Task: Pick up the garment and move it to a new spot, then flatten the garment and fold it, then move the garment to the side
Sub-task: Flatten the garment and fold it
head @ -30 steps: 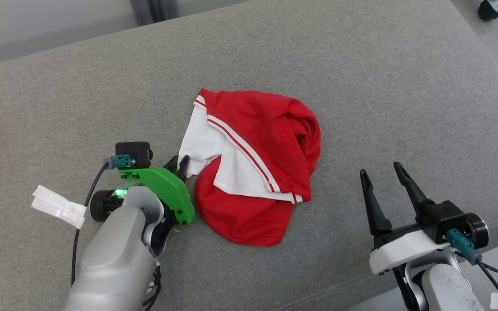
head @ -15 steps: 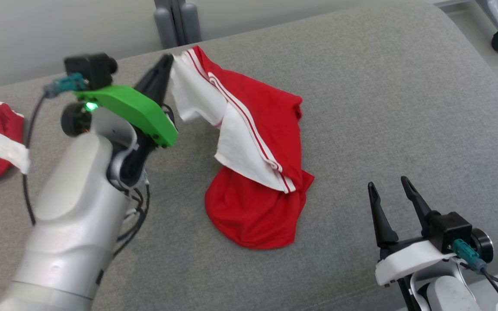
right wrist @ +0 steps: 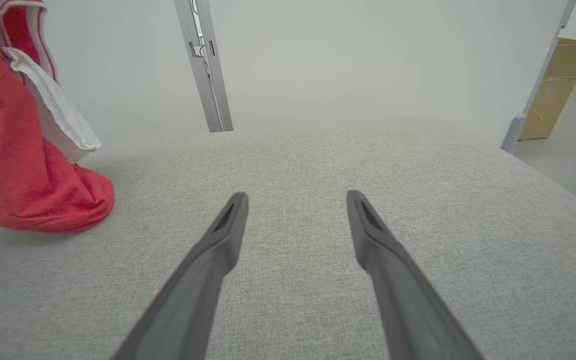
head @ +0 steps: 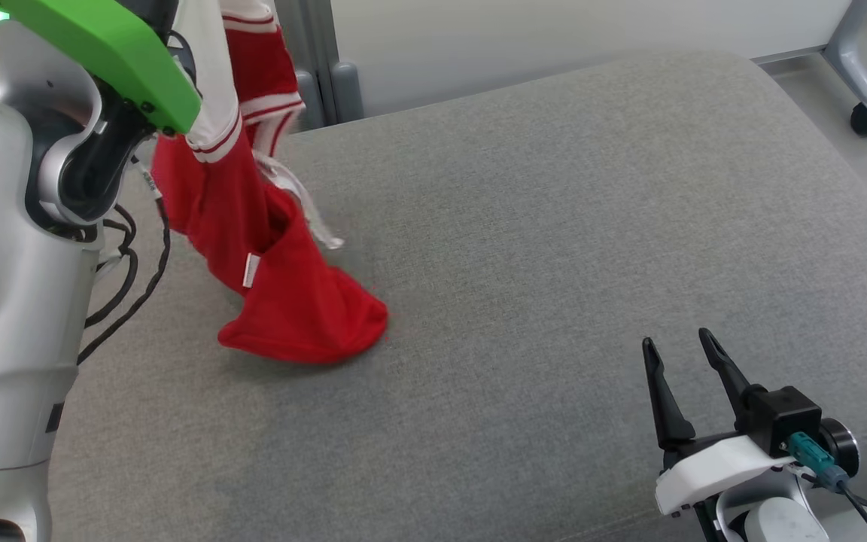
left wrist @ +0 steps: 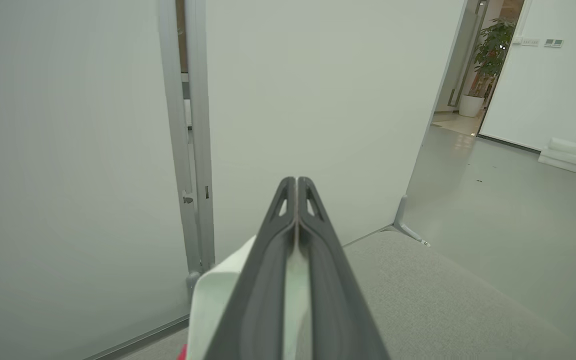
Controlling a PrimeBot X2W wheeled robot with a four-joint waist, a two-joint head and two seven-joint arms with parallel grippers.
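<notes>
Garment [head: 290, 301] dangling from raised left end effector [left wrist: 297, 181] clamped on it, right end effector [head: 674, 338] low, fingers apart, empty

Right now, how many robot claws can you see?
2. The left claw is raised, shut on the red garment; the right claw is open above the gray cushion, lower right.

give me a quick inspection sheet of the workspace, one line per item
surface: grey fabric cushion, flat and even
job's things: red and white garment hanging from the left gripper, lower end resting on the cushion
clutter: nothing seen
grippers: left gripper raised, shut on the garment's white fabric; right gripper open, empty, low near the cushion's front edge
cables: black cables loop down from the left wrist; teal-plug cable at the right wrist
surroundings: partition wall, caster, potted plant, cardboard box
</notes>
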